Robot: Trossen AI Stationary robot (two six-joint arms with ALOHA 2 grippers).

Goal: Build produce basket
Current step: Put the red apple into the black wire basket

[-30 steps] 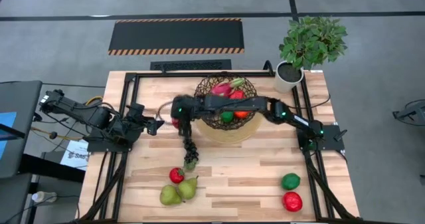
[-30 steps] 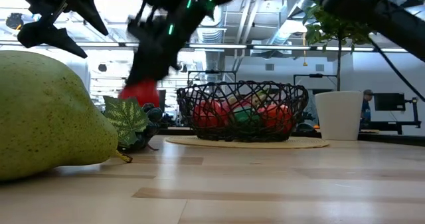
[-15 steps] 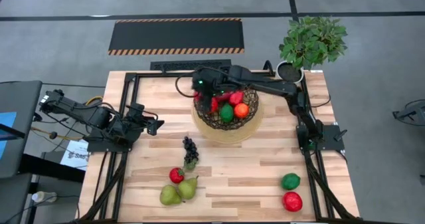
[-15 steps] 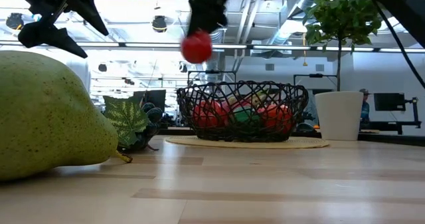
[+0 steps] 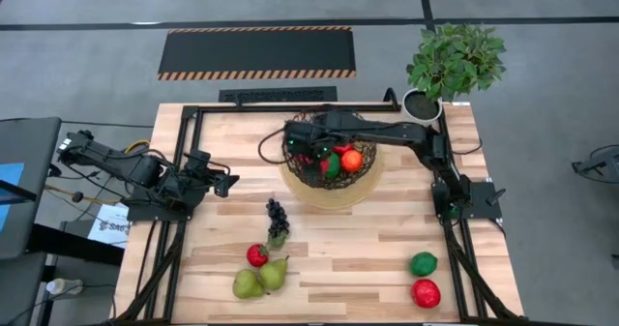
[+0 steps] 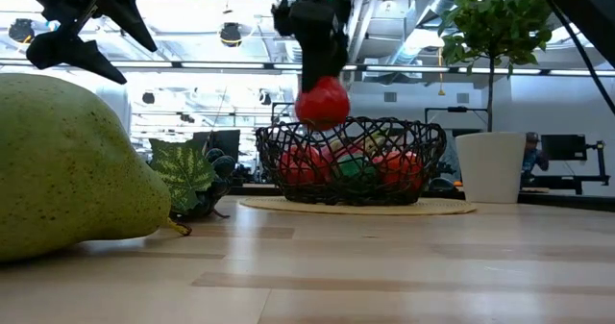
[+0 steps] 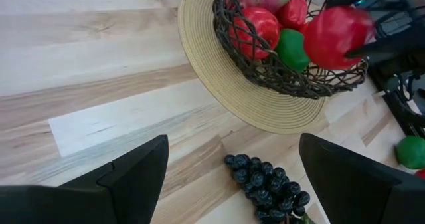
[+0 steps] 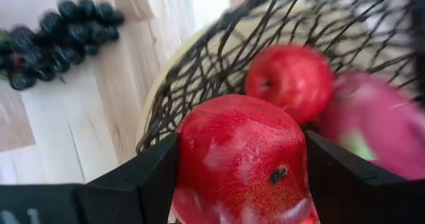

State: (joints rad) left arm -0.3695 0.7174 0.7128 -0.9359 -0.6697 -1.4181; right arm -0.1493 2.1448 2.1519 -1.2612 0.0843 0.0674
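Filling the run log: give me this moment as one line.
right gripper: shut on red fruit, over basket | left gripper: open, idle at table's left | grapes: on table

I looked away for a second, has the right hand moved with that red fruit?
Yes. The right hand, shut on the red fruit, went from the table left of the basket to just above its rim.

In the low view a green pear [image 6: 67, 165] is cut off by the left edge and hides the worktop behind it. The right tool [image 8: 242, 184] holds a red fruit [image 8: 240, 161] cut off at the picture's edge, and the pink dragon fruit [image 8: 368, 127] in the basket [image 8: 199, 84] is blurred.
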